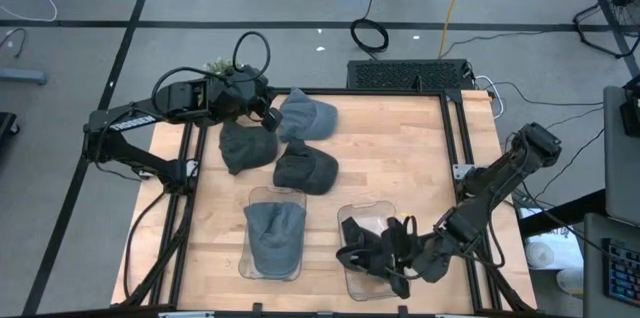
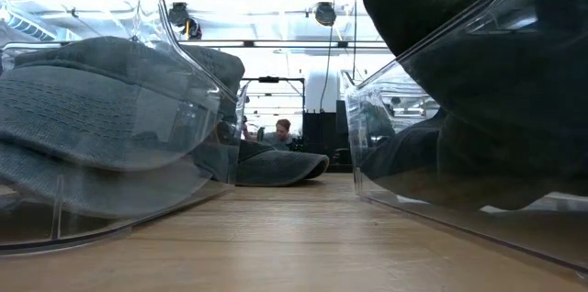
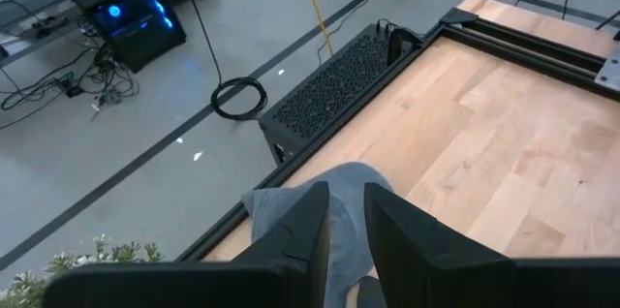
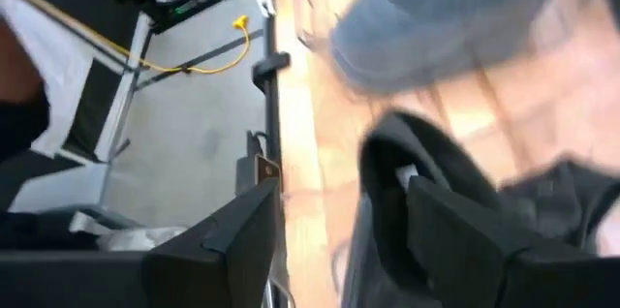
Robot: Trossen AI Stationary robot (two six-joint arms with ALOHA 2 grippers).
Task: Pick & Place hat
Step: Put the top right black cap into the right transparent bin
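Three hats lie on the wooden table in the high view: a light grey-blue hat (image 1: 308, 115) and two dark grey hats (image 1: 245, 146) (image 1: 305, 168). My left gripper (image 1: 268, 114) (image 3: 344, 197) is above the light hat's left edge, slightly open. A grey hat (image 1: 274, 233) (image 2: 101, 127) lies in the left clear bin (image 1: 246, 258). A black hat (image 1: 368, 233) (image 4: 407, 168) lies in the right clear bin (image 1: 352, 283) (image 2: 367, 136). My right gripper (image 1: 392, 245) (image 4: 339, 192) is low over that bin with its fingers wide apart, open, the black hat between and below them. My left gripper is above the light grey-blue hat's edge (image 3: 344, 216) with nothing between its two fingers, coming nearly level from the table's left. The hat's body rests on the table. My right gripper's fingers (image 4: 242, 240) stand at the black hat; whether they touch it cannot be told.
The black frame rails (image 1: 462, 138) run along the table's edges. Bare wood (image 1: 400, 158) lies right of the hats. A black grille box (image 1: 408, 75) (image 3: 334, 85) sits beyond the far edge. A person (image 2: 283, 129) shows far behind in the low view.
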